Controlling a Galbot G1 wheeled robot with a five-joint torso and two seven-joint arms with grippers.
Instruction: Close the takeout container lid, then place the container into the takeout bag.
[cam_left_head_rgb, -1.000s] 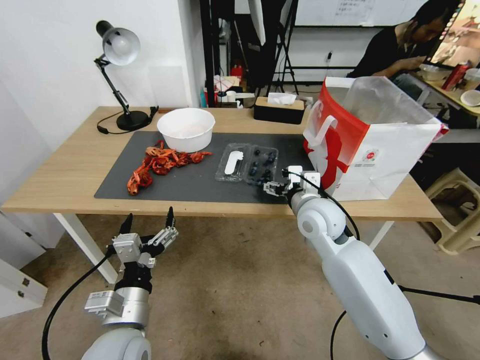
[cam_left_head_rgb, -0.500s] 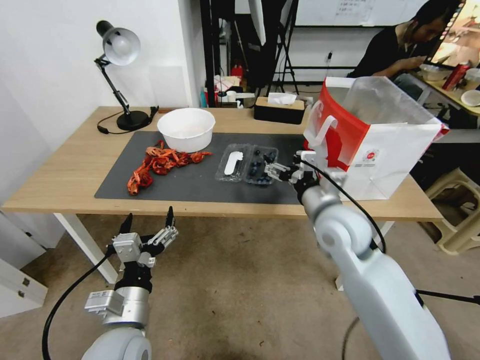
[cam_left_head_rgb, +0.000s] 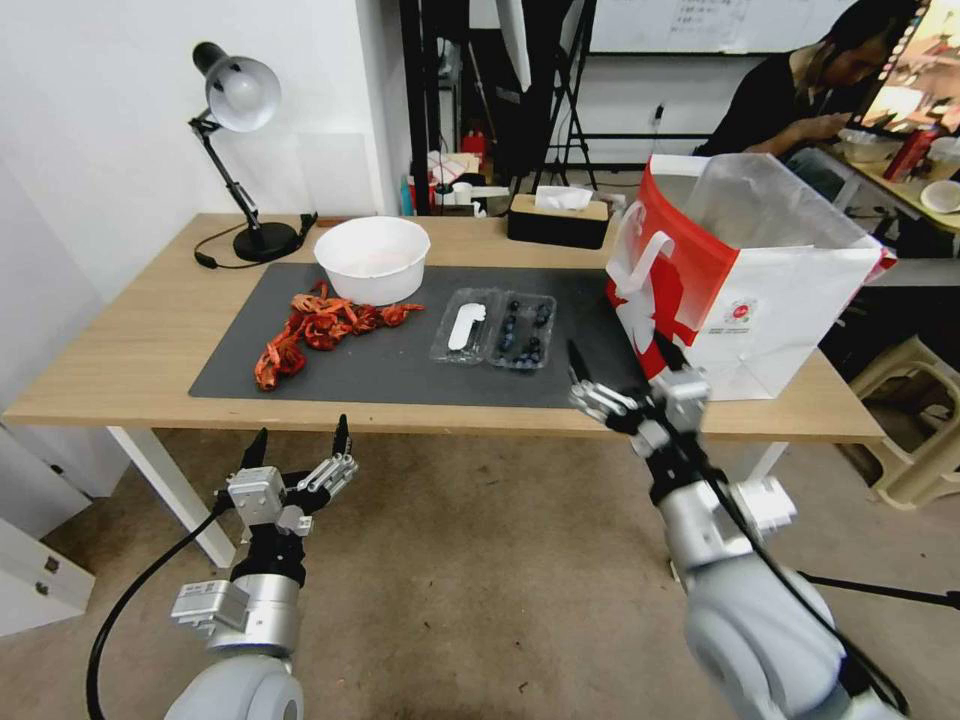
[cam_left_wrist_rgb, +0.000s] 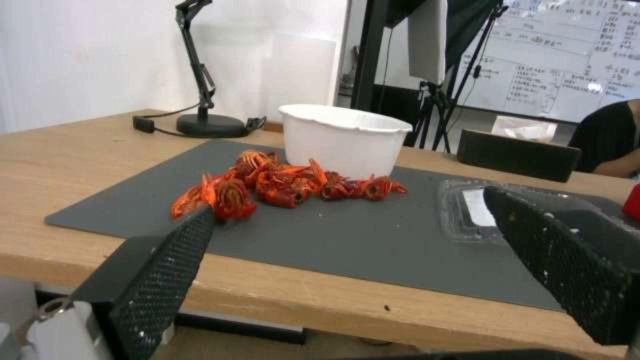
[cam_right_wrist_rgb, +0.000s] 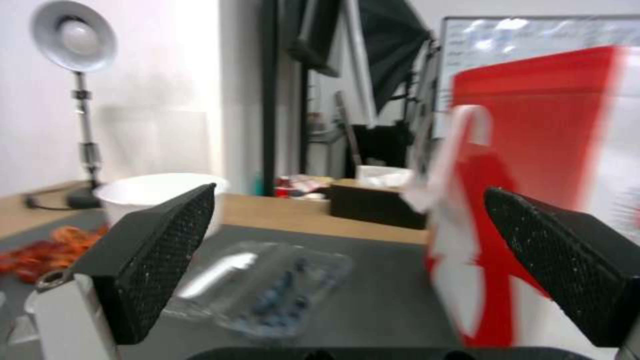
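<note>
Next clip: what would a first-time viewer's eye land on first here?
Probably the tall red-and-white takeout bag standing open at the table's right end. Next, the heap of red crayfish on the dark mat before the white bowl. Between them the takeout container lies open, with the right gripper hovering open at the table's near edge.

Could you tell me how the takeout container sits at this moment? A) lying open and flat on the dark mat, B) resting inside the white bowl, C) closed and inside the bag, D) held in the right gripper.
A: the takeout container lies open on the dark mat, its lid folded out flat beside the blueberry half, with no gripper touching it.
</note>
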